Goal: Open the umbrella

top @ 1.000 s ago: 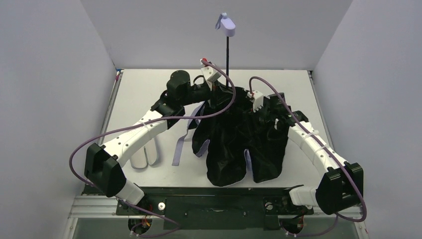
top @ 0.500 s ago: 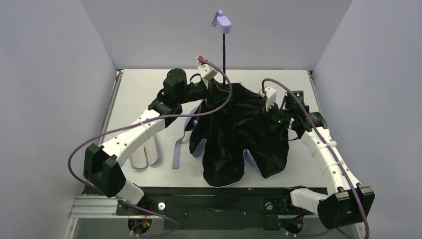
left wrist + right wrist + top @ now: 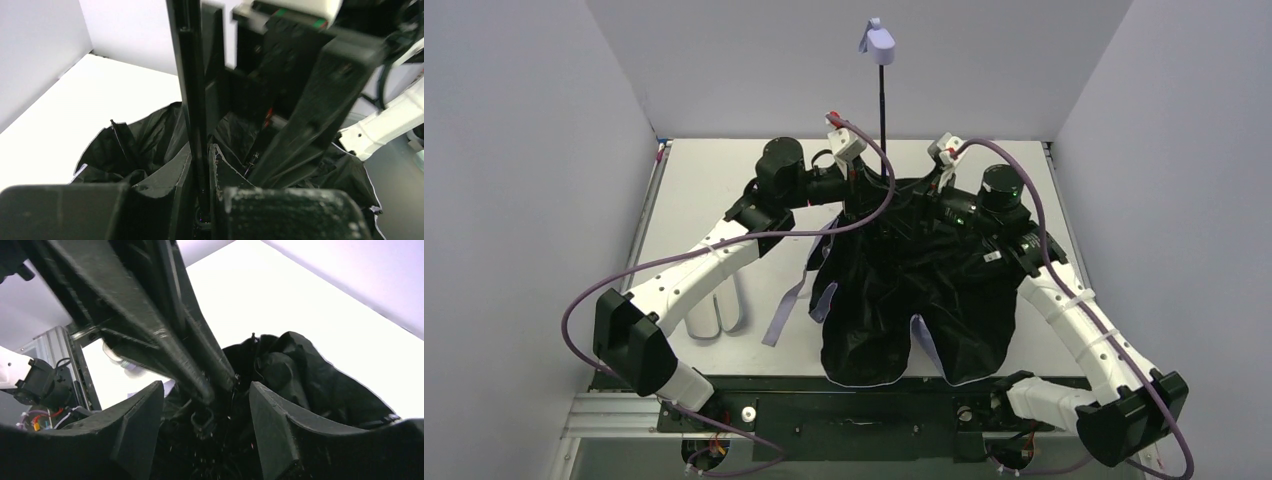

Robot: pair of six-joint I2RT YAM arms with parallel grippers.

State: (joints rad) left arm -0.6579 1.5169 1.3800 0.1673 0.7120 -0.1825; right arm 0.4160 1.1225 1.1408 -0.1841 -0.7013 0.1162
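Steady the upright shaft (image 3: pixel 882 110) of the umbrella (image 3: pixel 904 290), slumped at the middle of the table (image 3: pixel 704 180), in the clamped left gripper (image 3: pixel 201 155), then close the wide-spread, empty right gripper (image 3: pixel 206 387) beside it and slide straight.

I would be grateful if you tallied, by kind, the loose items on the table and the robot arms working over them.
Umbrella: 1
Whitish pouch: 1
Robot arms: 2, the left arm and the right arm
Total: 4
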